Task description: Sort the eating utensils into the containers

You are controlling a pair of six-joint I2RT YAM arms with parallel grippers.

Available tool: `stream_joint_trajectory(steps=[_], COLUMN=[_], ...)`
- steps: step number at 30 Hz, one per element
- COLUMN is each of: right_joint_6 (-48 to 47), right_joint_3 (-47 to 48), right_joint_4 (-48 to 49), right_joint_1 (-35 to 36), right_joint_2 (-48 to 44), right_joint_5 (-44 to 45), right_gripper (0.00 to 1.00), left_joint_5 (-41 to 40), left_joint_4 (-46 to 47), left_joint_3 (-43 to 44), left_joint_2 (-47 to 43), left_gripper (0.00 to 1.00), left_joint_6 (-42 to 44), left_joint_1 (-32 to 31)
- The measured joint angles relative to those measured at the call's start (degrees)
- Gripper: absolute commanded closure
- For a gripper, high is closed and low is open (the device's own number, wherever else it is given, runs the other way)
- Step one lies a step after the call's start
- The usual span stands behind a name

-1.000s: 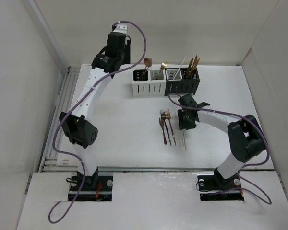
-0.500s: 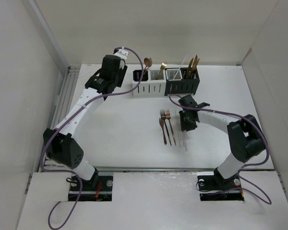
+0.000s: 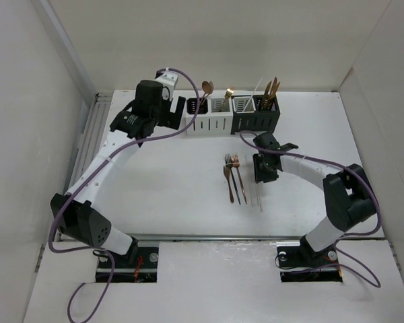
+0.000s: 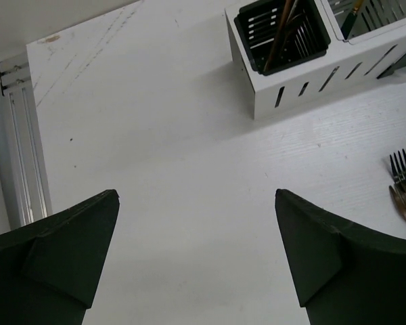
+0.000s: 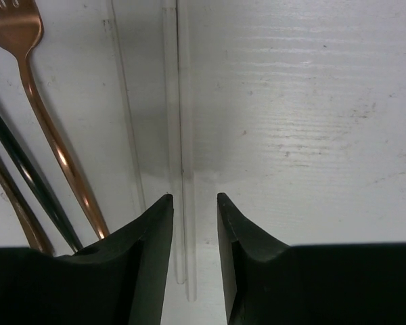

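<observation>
Left arm [image 3: 108, 158] swung off the part-filled slotted square cutlery holders [image 3: 232, 122]; left jaws spread, empty. Right jaws, slightly parted, straddle thin white sticks [image 5: 179, 135]; copper and dark forks beside them remain unsorted.

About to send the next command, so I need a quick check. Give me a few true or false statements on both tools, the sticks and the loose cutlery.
1. The left tool is wide open and empty. True.
2. The right tool is low over the table, with the pale sticks between its fingers. True.
3. Every fork is already in a container. False: a copper fork and other pieces lie on the table beside the sticks.
4. The left tool is above a black container. False: bare table is under it, and the white container stands off to one side.
5. The right tool has lifted the sticks. False: they lie flat on the table.
</observation>
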Motion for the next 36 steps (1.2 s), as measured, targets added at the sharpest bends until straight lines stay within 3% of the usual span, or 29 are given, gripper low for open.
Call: stream_joint_trajectory(steps=[3,8,11,23,26,28,36], right_joint_6=[-0.35,-0.57,-0.59,-0.09,-0.11,-0.20,0.33], right_joint_3=[0.26,0.37,0.72,1.11,3.76,4.96,5.16], right_joint_4=[-0.44,-0.22,0.07,-0.55,-2.43,-2.91,-3.04], right_joint_1=[-1.14,-1.99,-2.03,-2.03,-2.01,-1.86,-1.70], right_joint_2=[-0.81,1.25,2.08,3.30,5.66,6.60,6.47], right_joint_5=[-0.35,-0.81,-1.14,-0.59,0.04,0.35,1.57], right_gripper=[0.64,0.65,0.66,0.68,0.78,1.00,1.00], left_joint_5=[0.24,3.76,8.66,9.22,9.22,9.33,6.95], left_joint_4=[3.80,18.60,20.68,25.07,24.70,23.71,24.39], left_joint_3=[-3.52,-30.84,-38.62,-34.18,-33.97,-32.72,-30.69], left_joint_2=[-1.51,-16.55,-22.05,-11.43,-9.84,-8.52,-7.52], left_gripper=[0.00,0.00,0.00,0.00,0.00,0.00,0.00], left_joint_6=[1.29,8.83,10.71,7.04,6.45,5.25,-2.78], left_joint_1=[0.13,-2.47,-5.53,-6.05,-5.81,-5.11,-1.55])
